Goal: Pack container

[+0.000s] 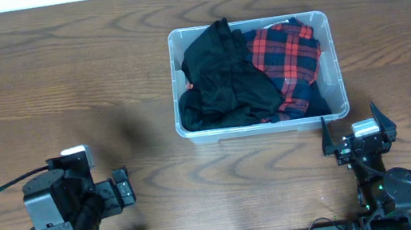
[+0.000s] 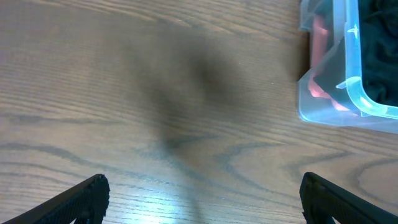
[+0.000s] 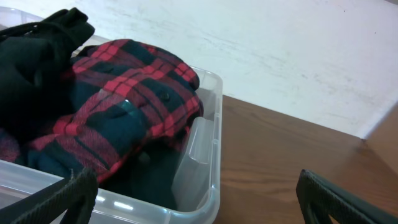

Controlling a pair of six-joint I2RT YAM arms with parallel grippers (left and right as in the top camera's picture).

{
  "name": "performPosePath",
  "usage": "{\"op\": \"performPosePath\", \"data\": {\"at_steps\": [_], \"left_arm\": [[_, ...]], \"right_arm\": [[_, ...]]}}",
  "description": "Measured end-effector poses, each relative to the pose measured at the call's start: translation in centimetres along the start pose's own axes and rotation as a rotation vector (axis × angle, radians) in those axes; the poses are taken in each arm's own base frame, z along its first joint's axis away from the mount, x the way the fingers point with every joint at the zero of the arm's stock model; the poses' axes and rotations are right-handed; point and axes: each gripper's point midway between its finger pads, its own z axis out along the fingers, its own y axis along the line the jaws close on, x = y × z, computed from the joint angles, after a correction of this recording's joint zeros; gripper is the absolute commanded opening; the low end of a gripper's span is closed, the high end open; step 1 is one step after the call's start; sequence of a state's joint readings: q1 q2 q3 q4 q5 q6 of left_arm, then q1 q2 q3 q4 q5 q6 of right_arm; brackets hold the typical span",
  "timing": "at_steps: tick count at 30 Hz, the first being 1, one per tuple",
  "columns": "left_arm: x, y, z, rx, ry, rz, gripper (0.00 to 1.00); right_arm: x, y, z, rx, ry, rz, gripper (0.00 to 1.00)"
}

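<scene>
The clear plastic container (image 1: 334,65) stands at the middle back of the table. It holds a black garment (image 1: 220,76) on the left and a red and dark plaid shirt (image 1: 290,59) on the right. My left gripper (image 1: 123,189) is open and empty at the front left, well clear of the bin. In the left wrist view its fingers (image 2: 202,196) hover over bare wood, with the container corner (image 2: 323,106) at the upper right. My right gripper (image 1: 351,136) is open and empty just in front of the bin's front right corner (image 3: 205,205); the plaid shirt (image 3: 124,106) shows there.
The wooden table (image 1: 64,86) runs bare to the left of the bin. A white wall (image 3: 280,56) stands behind the table's far edge.
</scene>
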State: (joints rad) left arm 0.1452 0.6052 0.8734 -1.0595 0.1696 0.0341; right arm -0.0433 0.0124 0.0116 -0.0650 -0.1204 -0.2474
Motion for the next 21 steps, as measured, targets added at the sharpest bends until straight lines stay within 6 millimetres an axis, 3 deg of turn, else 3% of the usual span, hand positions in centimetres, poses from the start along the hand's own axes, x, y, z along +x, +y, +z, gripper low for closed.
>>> {"op": "performPosePath", "data": {"at_steps": [10,18,21], "left_arm": [[-0.1,-0.9,-2.6,0.029,-0.216,0.053,0.98],[-0.8,-1.4,3.2,0.077,-0.482,0.118,0.98],[-2.1,-1.9,4.0,0.101,-0.621,0.138,0.98]], "right_arm": [[0.0,0.0,0.0,0.0,0.0,0.0,0.99],[0.0,0.0,0.0,0.001,-0.001,0.0,0.99],[0.0,0.0,0.0,0.001,-0.001,0.0,0.99]]}}
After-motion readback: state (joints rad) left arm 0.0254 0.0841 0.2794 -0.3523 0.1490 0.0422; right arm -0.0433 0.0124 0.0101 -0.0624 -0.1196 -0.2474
